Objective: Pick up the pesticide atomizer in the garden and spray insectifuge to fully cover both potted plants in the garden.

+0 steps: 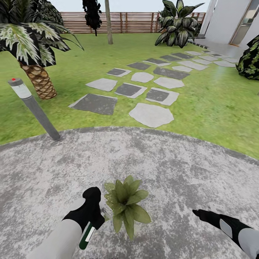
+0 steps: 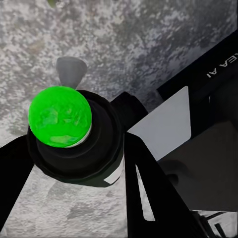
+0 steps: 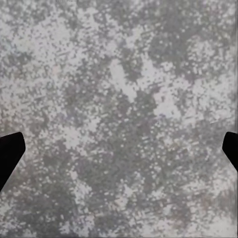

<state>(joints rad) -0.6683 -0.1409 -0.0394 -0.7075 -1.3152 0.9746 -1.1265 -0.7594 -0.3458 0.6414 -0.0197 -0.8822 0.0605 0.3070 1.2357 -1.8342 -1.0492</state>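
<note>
Left end effector (image 1: pixel 96 216), black, is clamped round the slim dark-green pesticide atomizer bottle (image 1: pixel 86 235); in the head view the bottle's green base w/ white label sticks out below the fingers, tilted, and its white spray head (image 1: pixel 104 210) pokes out at the far side, just beside the leaves of the low green-leaved potted plant (image 1: pixel 126 207). In the left wrist view the bottle (image 2: pixel 74 148) shows end-on, a bright green disc w/ dark body behind, gripped betw. black fingers (image 2: pixel 15 168), a grey nozzle tip beyond it (pot itself hidden under the rosette, so can't tell its colour). Plant stands on the round mottled-grey paved patio (image 1: pixel 172 169), near the bottom centre of the head view. Right end effector (image 1: pixel 203 214), also black, hovers apart from the plant on its other side, over bare paving; right wrist view shows its fingertips (image 3: pixel 10 153) spread wide w/ nothing betw. them. Further out: tall grey bollard lamp w/ red-dotted top (image 1: pixel 34 108) at patio's edge, scaly-trunked palm (image 1: pixel 37 77) behind it, grey stepping stones (image 1: pixel 151 114) across the green lawn (image 1: pixel 216 108), brown slatted wooden fence (image 1: pixel 136 21) at the back.
</note>
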